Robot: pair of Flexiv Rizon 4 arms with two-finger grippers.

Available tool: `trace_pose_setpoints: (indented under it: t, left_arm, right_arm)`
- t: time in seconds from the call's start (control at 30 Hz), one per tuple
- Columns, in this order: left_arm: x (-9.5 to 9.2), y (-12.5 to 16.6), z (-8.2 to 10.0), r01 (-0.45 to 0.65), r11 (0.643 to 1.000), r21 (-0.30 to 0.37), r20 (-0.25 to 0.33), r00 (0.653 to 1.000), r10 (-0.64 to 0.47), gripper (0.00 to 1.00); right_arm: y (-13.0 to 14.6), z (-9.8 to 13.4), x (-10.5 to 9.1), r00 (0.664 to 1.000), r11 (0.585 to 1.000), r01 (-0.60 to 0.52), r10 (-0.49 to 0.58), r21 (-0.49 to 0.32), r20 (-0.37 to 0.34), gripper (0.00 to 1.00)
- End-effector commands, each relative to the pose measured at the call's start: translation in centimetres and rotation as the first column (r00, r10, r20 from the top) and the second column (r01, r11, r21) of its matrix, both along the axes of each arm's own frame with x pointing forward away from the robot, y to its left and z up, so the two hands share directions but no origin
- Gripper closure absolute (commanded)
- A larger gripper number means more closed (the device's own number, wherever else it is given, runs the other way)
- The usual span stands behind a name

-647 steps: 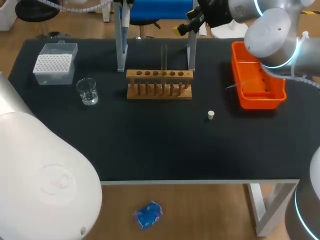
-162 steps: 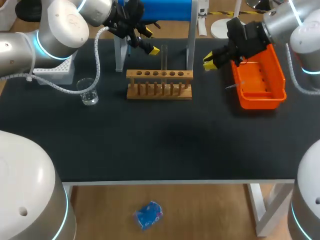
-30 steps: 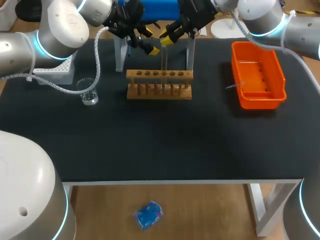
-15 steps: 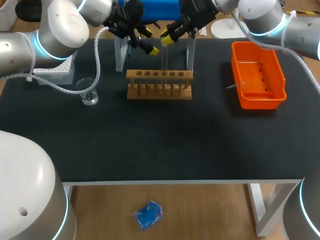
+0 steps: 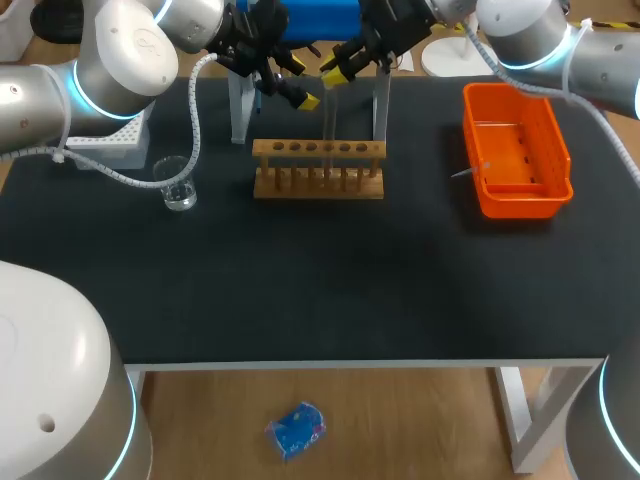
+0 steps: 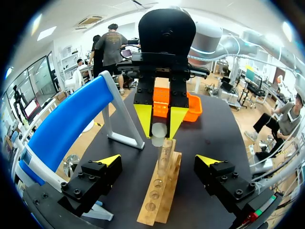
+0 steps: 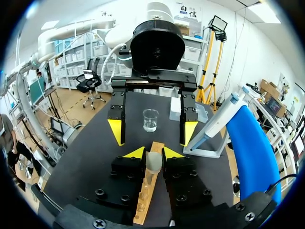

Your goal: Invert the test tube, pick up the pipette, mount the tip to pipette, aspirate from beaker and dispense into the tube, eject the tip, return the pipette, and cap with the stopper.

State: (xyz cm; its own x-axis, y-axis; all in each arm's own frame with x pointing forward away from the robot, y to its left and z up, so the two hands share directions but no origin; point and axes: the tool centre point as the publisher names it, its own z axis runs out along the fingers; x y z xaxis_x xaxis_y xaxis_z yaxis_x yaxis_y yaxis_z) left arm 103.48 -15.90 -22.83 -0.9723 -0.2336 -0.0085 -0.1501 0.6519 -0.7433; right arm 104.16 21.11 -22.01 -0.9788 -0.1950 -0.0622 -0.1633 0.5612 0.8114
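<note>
A clear test tube (image 5: 327, 125) stands upright in the wooden rack (image 5: 318, 170). My right gripper (image 5: 335, 73) is over the tube's mouth, shut on a small white stopper (image 7: 153, 161). In the left wrist view the stopper (image 6: 159, 133) sits right at the top of the tube (image 6: 164, 160); I cannot tell whether it is seated. My left gripper (image 5: 290, 83) is open just left of the tube, its fingers wide on either side of it without touching. In the right wrist view the left gripper (image 7: 152, 132) faces mine across the rack (image 7: 147, 191).
A glass beaker (image 5: 176, 184) stands left of the rack, with a tip box (image 5: 122, 142) behind it under my left arm. The blue pipette stand (image 5: 305, 22) is behind the rack. An orange tray (image 5: 515, 150) lies at the right.
My right gripper has moved across and down and closed on the stopper. The left arm has moved across and down, and its gripper has opened.
</note>
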Motion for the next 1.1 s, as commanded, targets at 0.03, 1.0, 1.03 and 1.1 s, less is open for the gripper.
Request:
trace_pose_setpoints:
  t: [0.03,1.0,1.03,1.1]
  left_arm:
    - [0.0,0.0,-0.1,0.001,1.0,-0.004,0.003,1.0,-0.001,0.0]
    - [0.0,0.0,-0.1,0.001,1.0,-0.004,0.003,1.0,-0.001,0.0]
    - [0.0,0.0,-0.1,0.001,1.0,-0.004,0.003,1.0,-0.001,0.0]
    - [0.0,0.0,-0.1,0.001,1.0,-0.004,0.003,1.0,-0.001,0.0]
  right_arm:
    - [-0.1,-0.3,0.3,1.0,1.0,-0.002,0.002,0.001,-0.01,1.0]
    - [-0.4,0.0,-1.2,1.0,1.0,0.001,-0.001,0.009,-0.005,1.0]
    - [-0.4,-0.1,-1.3,1.0,1.0,0.002,-0.002,0.01,-0.008,1.0]
    - [-0.4,-0.2,-1.4,1.0,1.0,0.003,-0.003,0.01,-0.012,1.0]
